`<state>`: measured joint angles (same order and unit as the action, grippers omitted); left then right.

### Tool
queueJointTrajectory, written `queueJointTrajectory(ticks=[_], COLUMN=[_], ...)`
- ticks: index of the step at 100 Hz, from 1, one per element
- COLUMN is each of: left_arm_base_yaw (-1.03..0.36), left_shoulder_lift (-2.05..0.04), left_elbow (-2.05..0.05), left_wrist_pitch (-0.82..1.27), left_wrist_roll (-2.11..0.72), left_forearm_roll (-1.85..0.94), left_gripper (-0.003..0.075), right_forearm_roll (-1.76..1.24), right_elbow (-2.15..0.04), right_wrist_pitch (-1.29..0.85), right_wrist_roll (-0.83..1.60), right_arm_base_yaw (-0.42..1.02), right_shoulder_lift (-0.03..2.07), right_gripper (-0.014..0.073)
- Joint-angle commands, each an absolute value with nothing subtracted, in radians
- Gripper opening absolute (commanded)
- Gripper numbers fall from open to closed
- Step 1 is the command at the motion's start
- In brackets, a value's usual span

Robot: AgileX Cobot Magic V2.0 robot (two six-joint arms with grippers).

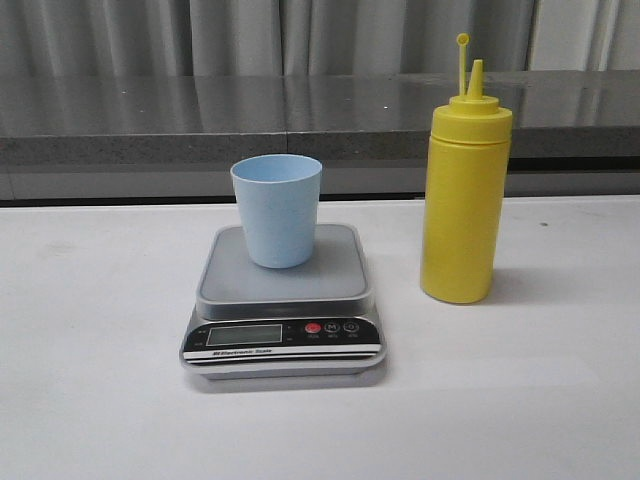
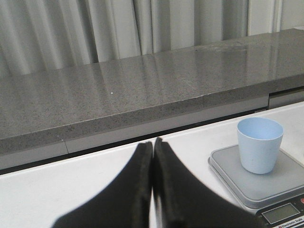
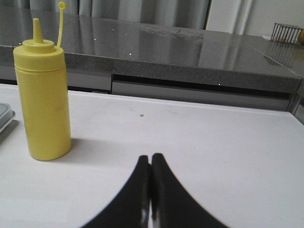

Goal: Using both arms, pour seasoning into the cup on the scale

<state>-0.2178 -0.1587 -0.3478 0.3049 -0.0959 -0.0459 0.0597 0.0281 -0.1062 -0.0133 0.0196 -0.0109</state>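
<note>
Two black grippers, left [image 2: 153, 156] and right [image 3: 151, 171], sit pinched together, holding nothing. Centre frame: flat silver-grey scale [image 1: 283, 290], pale blue plastic cup [image 1: 277, 208] upright on it. Tall yellow squeeze bottle [image 1: 464, 190] stands right. Best bet: spread wide, grasp mid-body, steady the cup.

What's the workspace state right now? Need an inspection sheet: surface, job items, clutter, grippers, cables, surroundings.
Surface: white table, bare around the items.
Scale: flat on the table, display facing the robot, digits unreadable.
Cup: upright on the scale platform; inside not visible.
Seasoning bottle: upright on the table right of the scale, apart from it; stopper off the nozzle, sticking up beside it.
Clutter: nothing seen.
Left gripper: shut, empty, short of the scale.
Right gripper: shut, empty, short of the bottle.
Cables: nothing seen.
Surroundings: grey stone counter behind, curtain beyond.
</note>
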Motion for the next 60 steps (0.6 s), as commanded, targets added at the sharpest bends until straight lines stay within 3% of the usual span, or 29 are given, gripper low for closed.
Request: queueJointTrajectory(ticks=[1,29,60], left_arm_base_yaw=[-0.215,-0.215,-0.215], left_shoulder_lift=[-0.169,-0.169,-0.169], left_elbow=[-0.375,-0.375,-0.375], left_wrist_pitch=[0.228,0.228,0.228], left_wrist_roll=[-0.093,-0.093,-0.093], left_forearm_roll=[-0.046,-0.046,-0.046], left_gripper=[-0.0018,-0.0018,-0.0018], right_forearm_roll=[0.057,-0.051,-0.050], right_elbow=[0.028,-0.080,-0.277], right_wrist_pitch=[0.039,0.019,0.022], right_wrist_roll=[-0.017,-0.017,-0.017], right_arm_base_yaw=[0.012,0.014,0.015], right_shoulder_lift=[-0.026,0.011,0.255], right_gripper=[-0.0067,-0.0067,-0.0067])
